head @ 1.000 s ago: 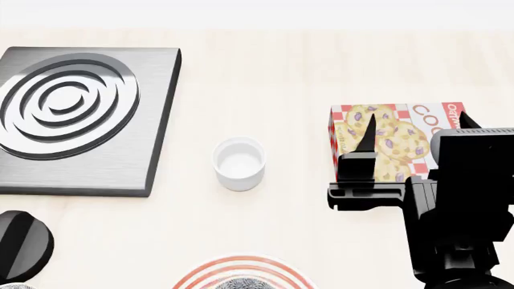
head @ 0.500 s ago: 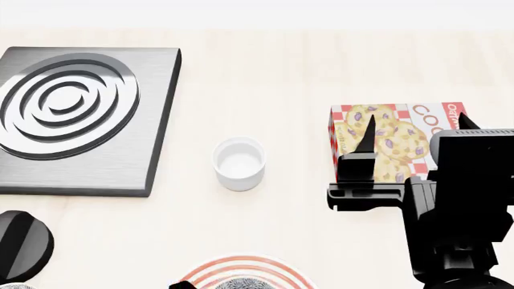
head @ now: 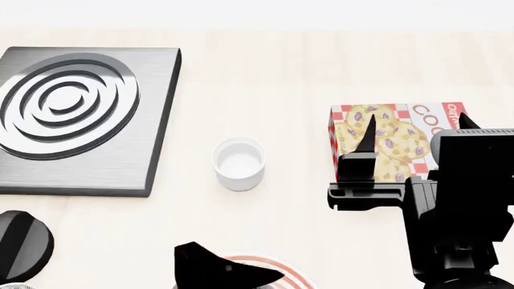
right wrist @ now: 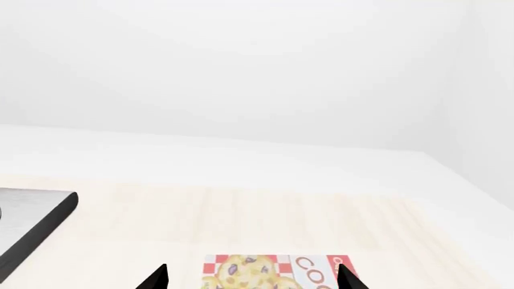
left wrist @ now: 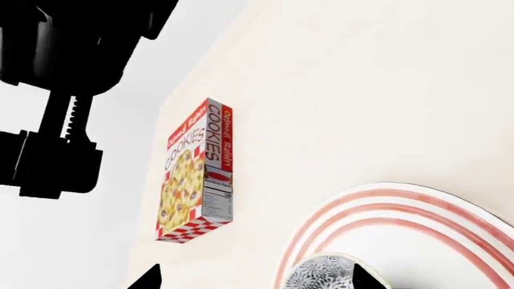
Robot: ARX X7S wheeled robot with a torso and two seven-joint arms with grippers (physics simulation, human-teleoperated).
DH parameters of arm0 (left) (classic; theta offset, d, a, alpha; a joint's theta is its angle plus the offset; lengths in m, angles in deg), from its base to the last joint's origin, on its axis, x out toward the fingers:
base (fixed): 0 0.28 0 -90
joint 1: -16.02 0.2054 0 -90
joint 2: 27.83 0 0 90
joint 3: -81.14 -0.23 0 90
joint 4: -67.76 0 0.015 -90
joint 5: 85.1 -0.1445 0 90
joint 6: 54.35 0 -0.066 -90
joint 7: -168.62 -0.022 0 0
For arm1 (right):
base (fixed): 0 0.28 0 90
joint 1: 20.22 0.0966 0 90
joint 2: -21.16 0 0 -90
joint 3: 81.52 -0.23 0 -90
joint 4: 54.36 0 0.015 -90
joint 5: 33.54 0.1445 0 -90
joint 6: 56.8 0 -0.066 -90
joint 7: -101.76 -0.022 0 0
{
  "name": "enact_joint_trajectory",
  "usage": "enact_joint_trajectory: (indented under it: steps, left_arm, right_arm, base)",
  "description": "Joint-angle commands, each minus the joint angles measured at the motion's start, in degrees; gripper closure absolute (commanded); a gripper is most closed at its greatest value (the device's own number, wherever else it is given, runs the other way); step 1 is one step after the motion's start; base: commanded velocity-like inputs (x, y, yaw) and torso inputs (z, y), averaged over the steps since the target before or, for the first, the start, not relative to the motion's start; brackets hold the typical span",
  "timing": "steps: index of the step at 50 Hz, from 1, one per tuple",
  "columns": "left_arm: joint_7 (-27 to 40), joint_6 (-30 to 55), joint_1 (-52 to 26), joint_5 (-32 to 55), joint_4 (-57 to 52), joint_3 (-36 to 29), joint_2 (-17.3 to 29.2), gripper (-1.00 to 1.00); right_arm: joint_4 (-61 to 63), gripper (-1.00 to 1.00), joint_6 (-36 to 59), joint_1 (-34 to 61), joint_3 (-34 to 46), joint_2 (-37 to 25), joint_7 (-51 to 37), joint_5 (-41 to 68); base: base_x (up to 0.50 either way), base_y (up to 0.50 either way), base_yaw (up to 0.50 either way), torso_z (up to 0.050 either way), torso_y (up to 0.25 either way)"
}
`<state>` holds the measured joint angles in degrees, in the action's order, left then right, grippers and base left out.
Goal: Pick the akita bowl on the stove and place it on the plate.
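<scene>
The head camera looked steeply down on the table (head: 289, 66), taking in the stove (head: 80, 120), the cookie box (head: 398, 141) and the right arm (head: 449, 211) at the view's right. The left wrist camera sat low and close over the plate (left wrist: 401, 223), facing along the table toward the cookie box (left wrist: 197, 171) and the right arm (left wrist: 56, 90). The right wrist camera faced nearly level across the table toward the white wall (right wrist: 241, 72), sharing the cookie box (right wrist: 273, 274) and a stove corner (right wrist: 32, 226) with the head view.

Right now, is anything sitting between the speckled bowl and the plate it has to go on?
No. In the left wrist view the speckled bowl already sits over the plate, between the left claw tips. The cookie box lies off to the side and the stove is bare.
</scene>
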<state>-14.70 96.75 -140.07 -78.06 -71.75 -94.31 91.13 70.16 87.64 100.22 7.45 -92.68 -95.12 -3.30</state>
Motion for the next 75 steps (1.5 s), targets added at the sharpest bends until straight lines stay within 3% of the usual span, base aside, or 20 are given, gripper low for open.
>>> enact_joint_trajectory:
  steps: [1,17,35,37,51,75]
  left_arm:
    - [-1.41,1.22,1.23,2.29,-0.77,8.55,-2.55,-1.00]
    - [-0.60,3.81,4.74,6.88,-2.54,18.19,-4.20,-1.00]
    - [-0.82,6.32,7.10,12.88,-2.10,32.89,-6.82,-1.00]
    - [-1.06,7.59,7.58,14.83,-2.40,37.26,-8.09,-1.00]
    - [-1.63,12.05,6.51,19.93,-2.43,50.01,-11.90,-1.00]
    - [-1.58,17.71,4.93,26.04,-1.89,64.71,-16.72,-1.00]
  right_arm:
    - [-0.09,-1.00,-0.17,-0.03,-1.09,0.93,1.07,-0.85]
    - [-0.06,-1.00,-0.25,-0.08,-0.94,0.75,0.84,-0.59]
    - [0.05,-1.00,-0.15,-0.04,-0.78,0.56,0.51,-0.23]
    - [0.21,-1.00,0.10,0.07,-0.84,0.56,0.38,-0.08]
    - [-0.25,-1.00,-0.59,-0.13,-0.64,0.35,0.46,-0.08]
    - [-0.32,-1.00,-0.61,-0.01,-0.56,0.13,0.08,0.38]
  base:
    - [0.00,0.00,0.00,0.000,0.000]
    - [0.00,0.00,0.00,0.000,0.000]
    - [0.00,0.00,0.00,0.000,0.000]
    - [0.00,0.00,0.00,0.000,0.000]
    - [0.00,0.00,0.00,0.000,0.000]
    - [0.00,0.00,0.00,0.000,0.000]
